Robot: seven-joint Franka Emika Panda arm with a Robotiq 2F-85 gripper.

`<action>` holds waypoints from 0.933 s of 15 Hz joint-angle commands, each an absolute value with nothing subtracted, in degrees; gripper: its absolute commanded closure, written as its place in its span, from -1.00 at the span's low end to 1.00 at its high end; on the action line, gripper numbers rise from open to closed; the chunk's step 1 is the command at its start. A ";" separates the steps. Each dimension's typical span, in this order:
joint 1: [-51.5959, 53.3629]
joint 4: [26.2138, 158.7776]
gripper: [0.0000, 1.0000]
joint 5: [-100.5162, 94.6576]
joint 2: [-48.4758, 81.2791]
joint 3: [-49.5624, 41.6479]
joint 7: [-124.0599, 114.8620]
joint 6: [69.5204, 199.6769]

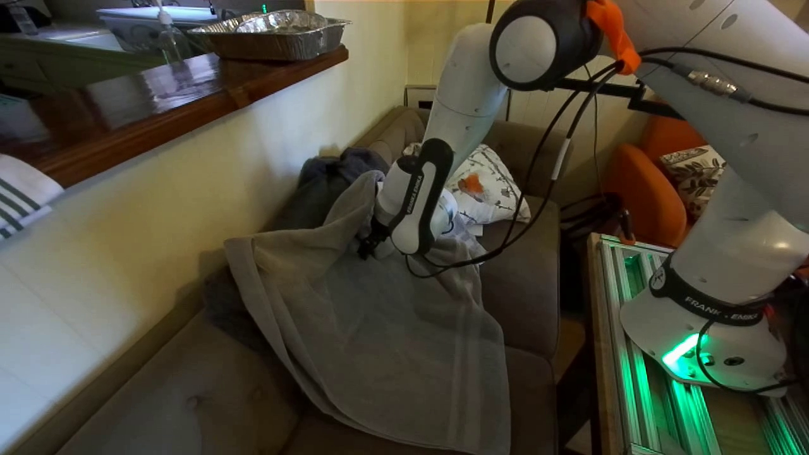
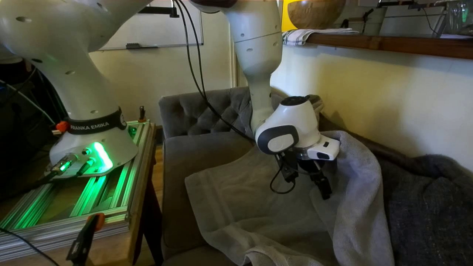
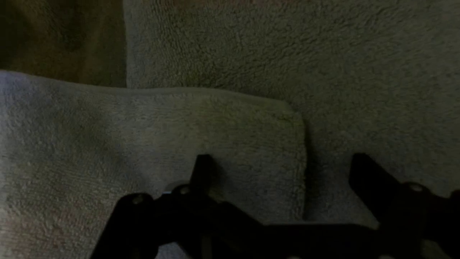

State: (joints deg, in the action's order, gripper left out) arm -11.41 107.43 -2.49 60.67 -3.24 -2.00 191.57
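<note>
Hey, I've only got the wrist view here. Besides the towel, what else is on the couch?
Observer: A pillow, partly hidden by the arm in an exterior view.
Operator: I see my pincer open over the towel. What's next to the towel?
Observer: A dark cloth, on the side toward the wall.
Operator: Anything higher up?
Observer: A foil pan, on the ledge.
</note>
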 commanded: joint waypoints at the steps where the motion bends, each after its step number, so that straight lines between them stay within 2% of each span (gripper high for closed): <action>1: -12.78 105.02 -0.68 0.37 63.14 -2.79 -3.06 193.18; 2: -13.07 105.10 -0.36 0.78 63.18 -2.69 -3.29 193.43; 3: -13.30 105.18 -0.18 1.11 63.17 -2.65 -3.51 193.67; 11: -13.76 106.69 0.96 3.02 61.91 -3.24 -4.95 195.93; 14: -10.48 109.61 1.00 5.39 59.02 -8.39 -4.84 198.37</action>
State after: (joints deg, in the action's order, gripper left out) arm -13.27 107.01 2.34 61.39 -4.12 -4.56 195.58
